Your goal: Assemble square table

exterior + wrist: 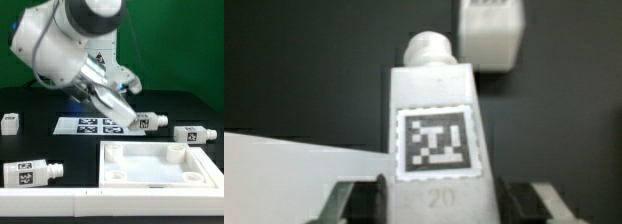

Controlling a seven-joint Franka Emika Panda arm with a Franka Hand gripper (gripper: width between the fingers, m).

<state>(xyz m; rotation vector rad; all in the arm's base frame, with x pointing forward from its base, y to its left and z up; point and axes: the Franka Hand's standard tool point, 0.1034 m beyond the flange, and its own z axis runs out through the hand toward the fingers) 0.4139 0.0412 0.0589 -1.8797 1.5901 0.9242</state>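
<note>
The pincer was clamped on a tagged white leg; a second leg lay on the desk just beyond it.

Marker board on black table

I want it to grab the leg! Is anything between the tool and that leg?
Nothing visible is. The leg lies between the tool's two fingers, with no other part in the gap. A second leg lies farther off, beyond its tip.
</note>
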